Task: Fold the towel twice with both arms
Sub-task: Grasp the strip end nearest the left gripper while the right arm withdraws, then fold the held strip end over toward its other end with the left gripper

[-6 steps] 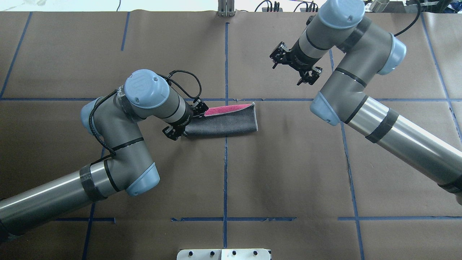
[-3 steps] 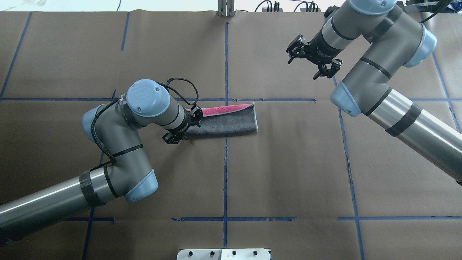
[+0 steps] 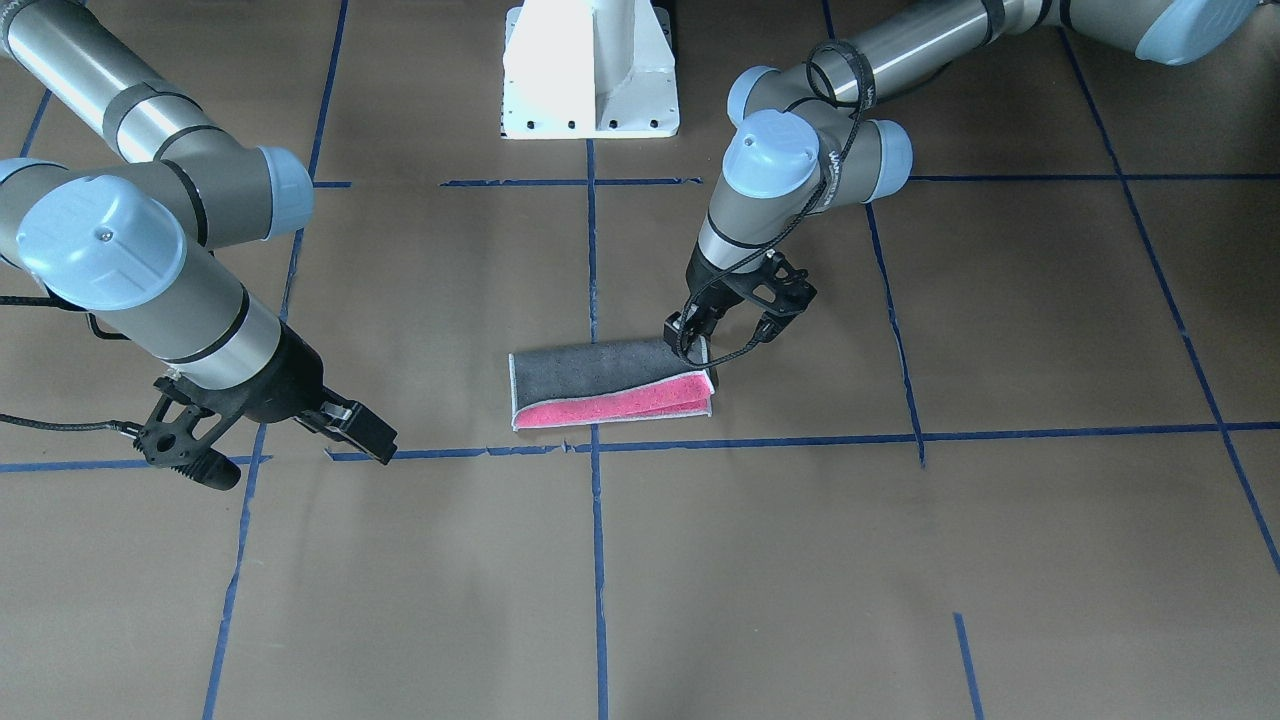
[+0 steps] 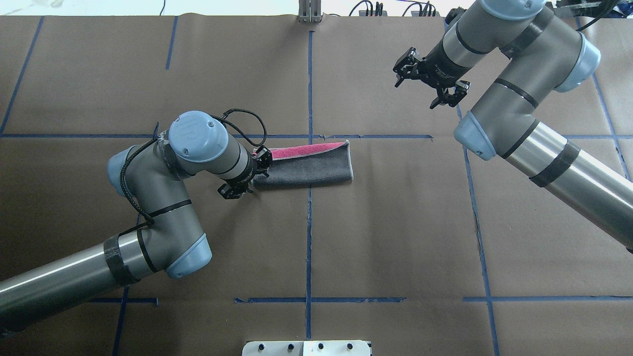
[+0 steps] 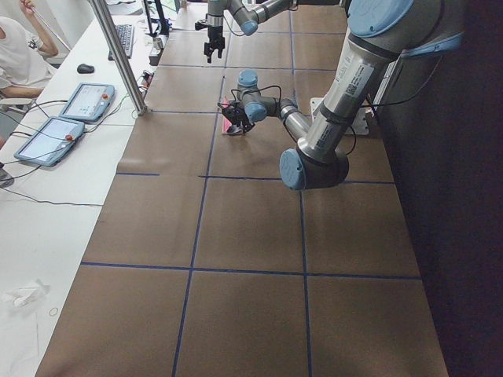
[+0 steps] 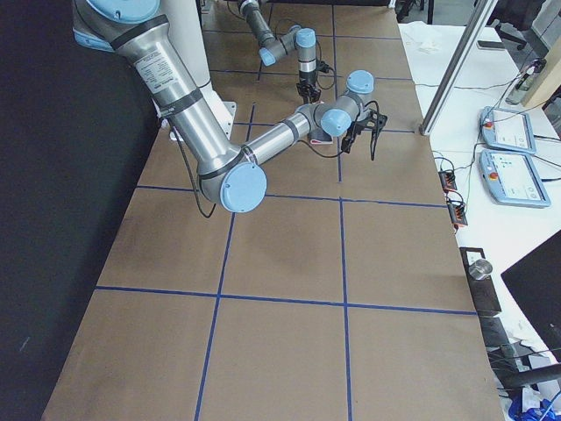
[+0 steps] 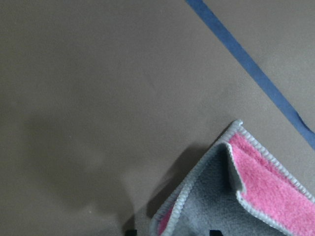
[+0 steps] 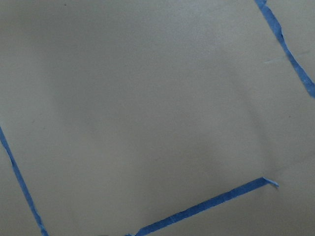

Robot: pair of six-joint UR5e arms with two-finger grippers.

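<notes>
While both arms reach over the brown paper-covered table point(image 4: 395, 222) with its blue tape grid, I see the grey-silver tubular left arm point(image 4: 148, 207) bent low and the grey-silver tubular right arm point(image 4: 524, 123) folded back on itself. The small terry towel point(image 4: 306, 170) lies flat as a long folded strip. It is dark grey on top, with a bright pink band along one long edge and light grey stitching. Its short end sits right at the black two-finger left gripper point(image 4: 246, 174), and the strip runs away from those jaws. They are about half open and closing, one finger at the pink corner and the other just off the grey corner, gripping nothing. My left wrist camera shows that corner just ahead of the fingertips, its layers slightly parted. The black two-finger right gripper point(image 4: 428, 86) hangs above bare paper, jaws spread and empty, with the towel well apart from them.
</notes>
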